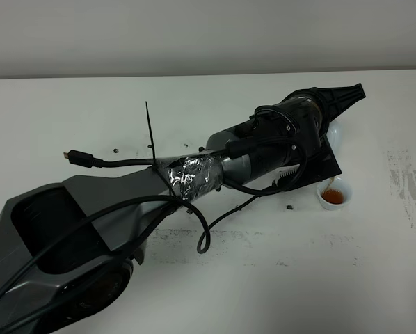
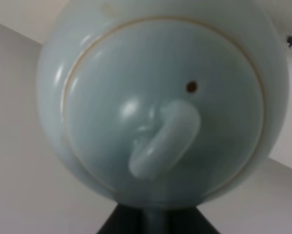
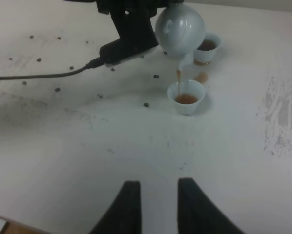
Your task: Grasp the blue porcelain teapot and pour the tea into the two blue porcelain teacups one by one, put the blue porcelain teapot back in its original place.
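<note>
The blue porcelain teapot point(image 3: 181, 28) hangs tilted in my left gripper point(image 3: 153, 22), which is shut on its handle side. Tea runs from the spout into the nearer blue teacup point(image 3: 186, 97), which is partly full of amber tea. The second teacup point(image 3: 207, 48) stands just behind the pot and also holds tea. In the left wrist view the pot's lid and knob point(image 2: 163, 139) fill the frame. In the exterior view my left arm covers the pot except a pale edge point(image 1: 335, 133); one cup point(image 1: 333, 194) shows and the other is hidden. My right gripper point(image 3: 158, 209) is open and empty, well short of the cups.
A small amber tea spill point(image 3: 201, 77) lies between the cups. Dark specks point(image 3: 146, 104) dot the white table point(image 3: 63, 136). A black cable point(image 3: 33, 76) trails from my left arm. Grey scuff marks point(image 1: 406, 184) are at the table's right.
</note>
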`<state>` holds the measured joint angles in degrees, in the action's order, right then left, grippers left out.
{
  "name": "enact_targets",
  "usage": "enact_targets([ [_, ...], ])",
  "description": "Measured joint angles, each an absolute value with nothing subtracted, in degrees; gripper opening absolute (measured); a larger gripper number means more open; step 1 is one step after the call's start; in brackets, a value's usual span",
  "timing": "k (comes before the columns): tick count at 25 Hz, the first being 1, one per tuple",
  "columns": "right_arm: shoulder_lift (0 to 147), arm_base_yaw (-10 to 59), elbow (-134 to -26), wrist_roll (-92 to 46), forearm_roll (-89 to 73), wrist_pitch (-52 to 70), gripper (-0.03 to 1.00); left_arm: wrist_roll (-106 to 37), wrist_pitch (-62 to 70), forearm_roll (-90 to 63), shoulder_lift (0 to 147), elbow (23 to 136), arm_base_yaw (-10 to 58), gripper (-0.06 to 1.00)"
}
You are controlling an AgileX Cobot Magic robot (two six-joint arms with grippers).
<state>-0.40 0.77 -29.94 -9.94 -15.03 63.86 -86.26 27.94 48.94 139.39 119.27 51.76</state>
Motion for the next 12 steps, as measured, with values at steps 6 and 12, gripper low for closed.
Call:
enact_targets([
  [6,-0.4,0.8,-29.9,-9.9,-15.0,63.9,0.22,-86.3,27.9,49.2,139.4,119.3,52.0,0.09],
  [12,-0.4,0.8,-29.9,-9.9,-15.0,63.9,0.22,-86.3,27.9,49.2,139.4,119.3,52.0,0.09],
])
